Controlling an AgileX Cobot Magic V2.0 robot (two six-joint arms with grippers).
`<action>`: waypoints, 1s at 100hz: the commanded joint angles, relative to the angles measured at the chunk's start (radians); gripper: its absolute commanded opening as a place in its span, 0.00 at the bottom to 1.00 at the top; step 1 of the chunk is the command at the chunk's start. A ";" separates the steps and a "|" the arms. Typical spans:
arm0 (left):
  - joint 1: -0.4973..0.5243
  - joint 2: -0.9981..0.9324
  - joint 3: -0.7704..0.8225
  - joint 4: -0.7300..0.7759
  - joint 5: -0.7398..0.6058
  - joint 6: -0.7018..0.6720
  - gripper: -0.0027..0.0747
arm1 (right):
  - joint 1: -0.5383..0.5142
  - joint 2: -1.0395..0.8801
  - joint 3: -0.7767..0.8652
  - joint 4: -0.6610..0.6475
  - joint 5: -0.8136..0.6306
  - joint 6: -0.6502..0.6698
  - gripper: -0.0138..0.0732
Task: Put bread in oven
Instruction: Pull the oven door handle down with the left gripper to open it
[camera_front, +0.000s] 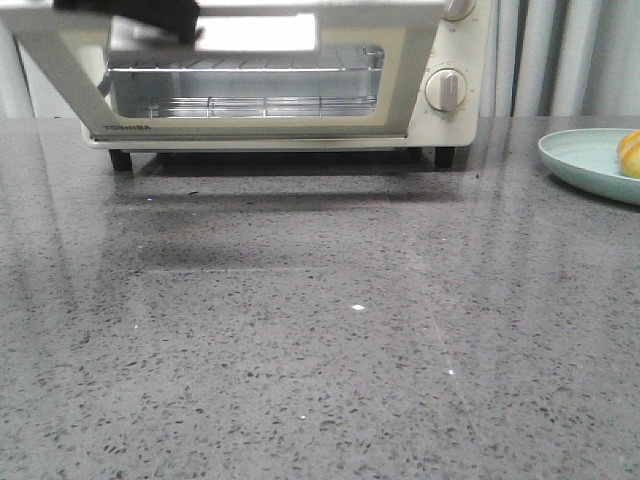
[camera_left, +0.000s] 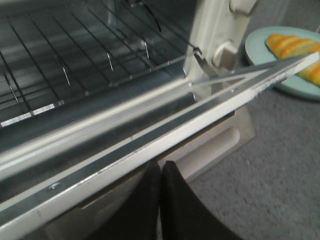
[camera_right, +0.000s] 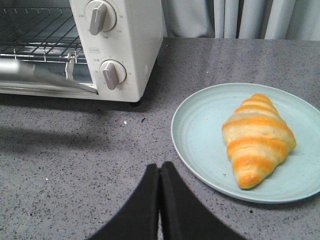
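Note:
The cream-white oven (camera_front: 462, 125) stands at the back of the table, its glass door (camera_front: 422, 70) partly open and tilted outward. The wire rack (camera_front: 240, 66) inside is bare. The bread (camera_right: 257, 137), a golden striped croissant, lies on a pale blue plate (camera_right: 200, 125) to the right of the oven. My left gripper (camera_left: 161, 166) is shut, its tips against the outer face of the door just under the door's top edge (camera_left: 165, 135). My right gripper (camera_right: 160, 166) is shut and empty, hovering over the table beside the plate's rim.
The grey speckled tabletop (camera_front: 320, 340) stretches in front of the oven. Two round knobs (camera_right: 112, 74) sit on the oven's right panel. Grey curtains (camera_right: 240, 17) hang behind. In the front view only the edge of the plate (camera_front: 585, 160) and bread (camera_front: 631, 152) shows.

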 joint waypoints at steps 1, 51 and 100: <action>0.006 -0.006 0.030 0.006 -0.066 -0.009 0.01 | 0.003 0.006 -0.036 -0.001 -0.086 -0.002 0.10; 0.006 -0.002 0.096 0.006 -0.007 -0.009 0.01 | 0.003 0.006 -0.036 0.001 -0.093 -0.002 0.10; 0.006 -0.061 0.070 0.008 0.172 -0.015 0.01 | 0.003 0.006 -0.067 0.001 -0.084 -0.002 0.10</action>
